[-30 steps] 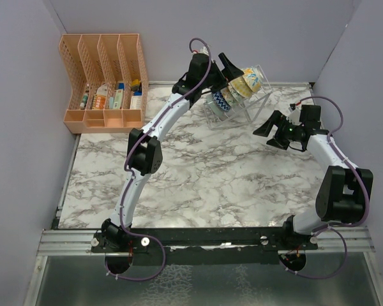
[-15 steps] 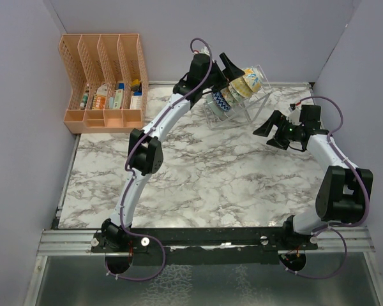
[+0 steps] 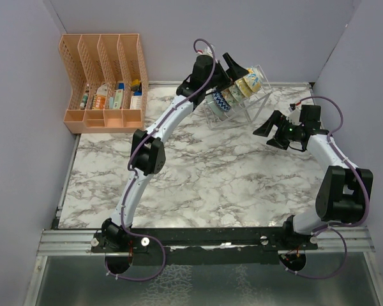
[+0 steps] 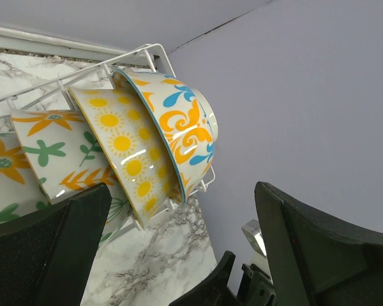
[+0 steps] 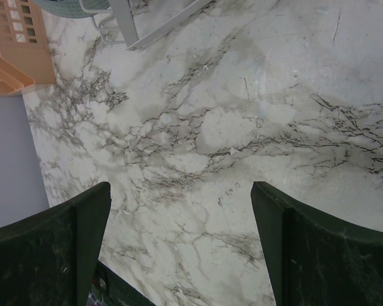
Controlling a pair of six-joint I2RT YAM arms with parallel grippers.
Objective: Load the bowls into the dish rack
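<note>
Several bowls (image 3: 240,88) stand on edge in the clear wire dish rack (image 3: 232,115) at the back of the table. The left wrist view shows a blue-orange bowl (image 4: 182,127), a yellow sun-patterned bowl (image 4: 124,148) and a cream floral bowl (image 4: 54,150) leaning in a row against the rack's white wires (image 4: 137,54). My left gripper (image 3: 235,67) hovers just above and behind them, open, with nothing between its fingers (image 4: 48,252). Right of the rack, my right gripper (image 3: 267,135) hangs open over bare marble (image 5: 198,134). A pale teal bowl (image 5: 70,5) peeks in at the top edge of the right wrist view.
An orange slotted organizer (image 3: 105,83) with small items stands at the back left corner. Purple walls close in the back and both sides. The rack's clear base (image 5: 131,25) shows in the right wrist view, with the organizer (image 5: 13,54) beyond it.
My left arm has shifted slightly right and back near the top of the rack, gripper still open. The bowls and the right arm have not moved.
</note>
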